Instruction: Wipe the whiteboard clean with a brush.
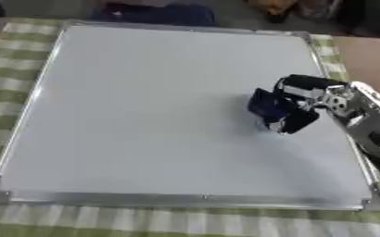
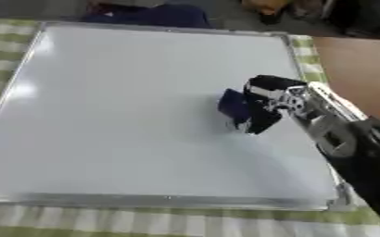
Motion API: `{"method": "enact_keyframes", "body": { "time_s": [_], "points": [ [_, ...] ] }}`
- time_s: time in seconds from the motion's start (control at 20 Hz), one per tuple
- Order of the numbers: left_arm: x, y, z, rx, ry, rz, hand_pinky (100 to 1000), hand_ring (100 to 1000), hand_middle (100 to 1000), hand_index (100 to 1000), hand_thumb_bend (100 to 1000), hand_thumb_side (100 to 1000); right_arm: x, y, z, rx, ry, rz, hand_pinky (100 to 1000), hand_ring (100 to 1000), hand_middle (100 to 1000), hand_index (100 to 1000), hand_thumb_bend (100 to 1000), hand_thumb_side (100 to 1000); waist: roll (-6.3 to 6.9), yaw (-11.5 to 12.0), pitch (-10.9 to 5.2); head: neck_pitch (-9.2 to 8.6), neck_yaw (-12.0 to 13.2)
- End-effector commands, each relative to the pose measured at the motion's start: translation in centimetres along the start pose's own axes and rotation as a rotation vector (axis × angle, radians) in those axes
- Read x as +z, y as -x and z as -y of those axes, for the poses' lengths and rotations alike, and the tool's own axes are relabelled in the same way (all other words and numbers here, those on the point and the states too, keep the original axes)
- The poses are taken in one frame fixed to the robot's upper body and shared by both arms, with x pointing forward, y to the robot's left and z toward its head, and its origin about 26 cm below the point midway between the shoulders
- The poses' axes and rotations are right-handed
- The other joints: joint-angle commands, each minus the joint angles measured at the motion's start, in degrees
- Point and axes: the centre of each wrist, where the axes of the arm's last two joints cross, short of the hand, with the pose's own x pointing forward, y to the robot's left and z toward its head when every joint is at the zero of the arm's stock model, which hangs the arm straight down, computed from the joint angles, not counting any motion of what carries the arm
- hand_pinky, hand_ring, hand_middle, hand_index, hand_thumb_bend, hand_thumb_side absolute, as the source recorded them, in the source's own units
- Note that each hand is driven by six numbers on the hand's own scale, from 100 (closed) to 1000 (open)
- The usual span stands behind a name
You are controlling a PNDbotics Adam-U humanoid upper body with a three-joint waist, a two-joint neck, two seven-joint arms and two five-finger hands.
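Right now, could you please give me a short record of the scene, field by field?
surface: whiteboard lying flat on a green checked cloth
board state: no marks visible
tool: dark blue brush on the right half of the board
right hand: fingers curled round the brush
left hand: not in view
beyond the board: dark blue thing at the far edge

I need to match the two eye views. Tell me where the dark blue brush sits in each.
Left eye view: brush right of centre, held in the right hand.
Right eye view: brush nearer the centre.
Shared landmark: the whiteboard, with the brush on its right half.
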Motion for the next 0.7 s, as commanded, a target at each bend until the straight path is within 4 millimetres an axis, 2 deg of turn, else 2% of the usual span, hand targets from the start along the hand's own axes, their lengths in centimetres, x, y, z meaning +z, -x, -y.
{"method": "enact_keyframes", "body": {
  "time_s": [0.05,0.3,0.7],
  "points": [
    [-0.5,-0.7,0.0,0.002,0.011,0.034,646,785,759,808,213,1000,0.9,0.0,1.0,0.034,0.002,0.004,574,684,377,202,100,239,0.17,-0.1,-1.02,-0.63,-0.2],
    [-0.6,-0.7,0.0,0.004,0.012,0.035,647,786,760,808,212,1000,0.8,-0.3,0.9,0.062,-0.030,0.012,579,695,378,260,100,245,0.06,0.0,-1.08,-0.62,-0.2],
    [-0.6,-0.7,0.0,0.006,0.013,0.035,647,787,760,808,213,1000,-0.2,0.0,0.1,0.095,-0.069,-0.013,579,698,350,286,100,245,0.06,0.3,-1.13,-0.82,-0.4]
  ]
}}
